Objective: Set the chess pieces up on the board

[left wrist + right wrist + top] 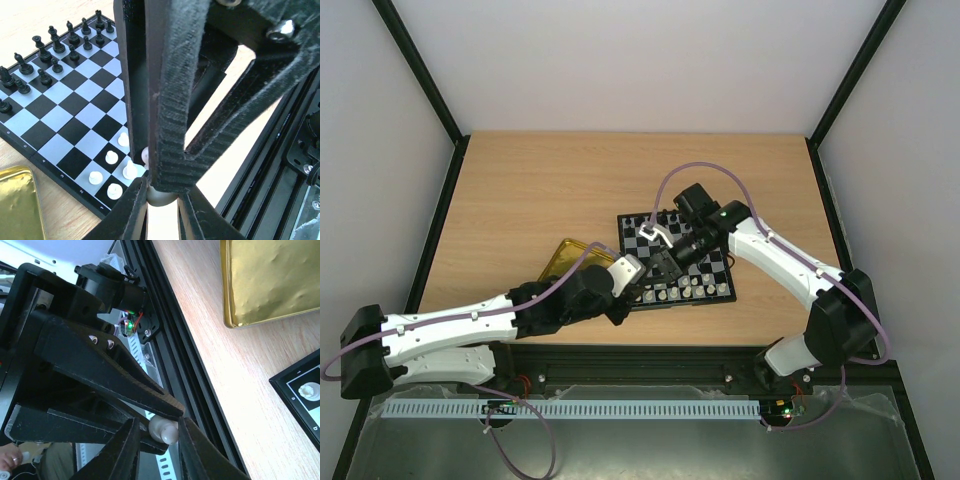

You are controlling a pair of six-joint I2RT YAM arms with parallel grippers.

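**Handing a white piece (162, 199) across, just above the board's (92, 112) near edge**
The left gripper (162, 194) pinches the piece. The right gripper (158, 427) straddles it, though I can't tell if it is clamped. The right should clamp firmly before the left lets go, keeping the piece upright.

Bright, even light from above fills the overhead view, leaving only soft shadows along the near edge of the table (540, 200). In the left wrist view the right gripper (155, 172) is a dark, sharp mass close to the lens, and the board (65, 105) behind it is sharp too. In the right wrist view the tray (270, 280) glares gold and the chess piece (164, 430) is washed out.
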